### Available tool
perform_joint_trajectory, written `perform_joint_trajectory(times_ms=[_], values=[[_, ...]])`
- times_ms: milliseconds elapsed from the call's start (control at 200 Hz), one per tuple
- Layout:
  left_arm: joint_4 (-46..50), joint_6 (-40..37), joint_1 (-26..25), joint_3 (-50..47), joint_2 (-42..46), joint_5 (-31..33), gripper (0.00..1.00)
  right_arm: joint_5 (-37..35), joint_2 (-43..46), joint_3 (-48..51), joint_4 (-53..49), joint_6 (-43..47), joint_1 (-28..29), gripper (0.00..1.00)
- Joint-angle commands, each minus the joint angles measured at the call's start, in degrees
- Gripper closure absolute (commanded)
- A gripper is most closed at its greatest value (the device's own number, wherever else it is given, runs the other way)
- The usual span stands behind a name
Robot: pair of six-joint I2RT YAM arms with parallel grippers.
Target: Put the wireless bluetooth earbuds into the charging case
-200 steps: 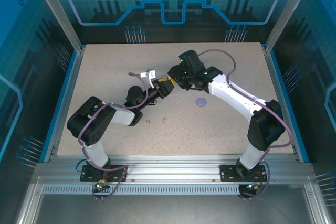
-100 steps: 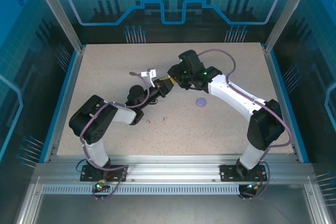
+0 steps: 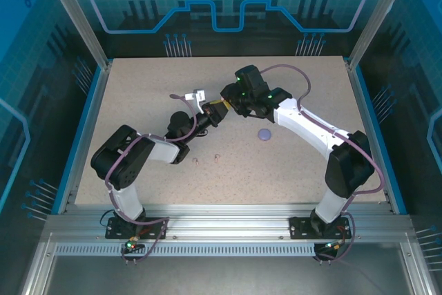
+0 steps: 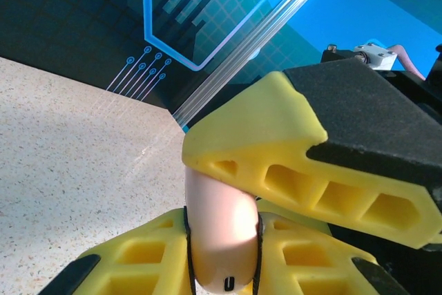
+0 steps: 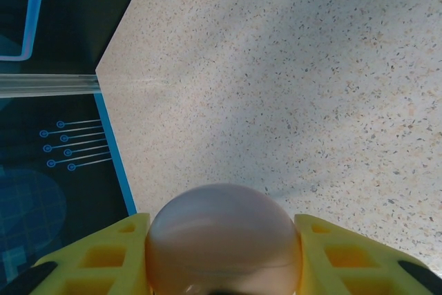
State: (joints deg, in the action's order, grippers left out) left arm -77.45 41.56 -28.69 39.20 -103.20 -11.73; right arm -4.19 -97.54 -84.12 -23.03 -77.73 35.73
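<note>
While both tools are locked on the same thing at the middle of the overhead view, the job looks to me like getting the pink case [image 4: 222,229] open, or passing it across, before any bud goes in. The left tool [image 3: 209,117] is clamped on the case, its yellow fingers [image 4: 138,260] pressed to either side low in its wrist view. The right tool [image 3: 228,99] is closed on it too, flanking the dome at the bottom of its own view.

To do this well, I'd say one tool should hold the body and do nothing else. The other should work at the lid with a slow, small pull, not a yank. That shell is smooth, rounded and glossy, so a hard squeeze could make it squirt out sideways. A moderate pinch across the widest part seems safer. The ribbed, hollow-celled fingers look soft enough to give a little, which should help.

The case is pale pink, pebble-shaped, with a tiny dark slot at its lower end in the left wrist view. Two pink buds [image 3: 195,161] lie on the bench [image 3: 138,101], just below centre and near each other, well apart from both tools. They are tiny and stemmed, fiddly to pick up flat off a surface. The purple case [image 3: 265,134] sits right of centre, a flat round disc. The bench is a speckled, matte, stone-like sheet that looks to offer fair friction.
</note>
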Motion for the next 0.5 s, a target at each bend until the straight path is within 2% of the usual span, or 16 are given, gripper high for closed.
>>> perform_joint_trajectory(times_ms=[0, 270, 495], values=[[-2.69, -0.78, -0.62, 1.62, -0.03, -0.03, 1.0, 1.48, -0.2, -1.47, 0.7, -1.14, 0.98, 0.53], [-2.7, -0.32, -0.63, 0.93, 0.02, -0.31, 1.0, 0.72, 2.12, -1.23, 1.06, 0.56, -1.38, 0.25], [-2.66, -0.07, -0.44, -0.8, 0.62, -2.01, 1.0, 0.31, 8.35, 1.74, -0.99, 6.98, -5.21, 0.22]])
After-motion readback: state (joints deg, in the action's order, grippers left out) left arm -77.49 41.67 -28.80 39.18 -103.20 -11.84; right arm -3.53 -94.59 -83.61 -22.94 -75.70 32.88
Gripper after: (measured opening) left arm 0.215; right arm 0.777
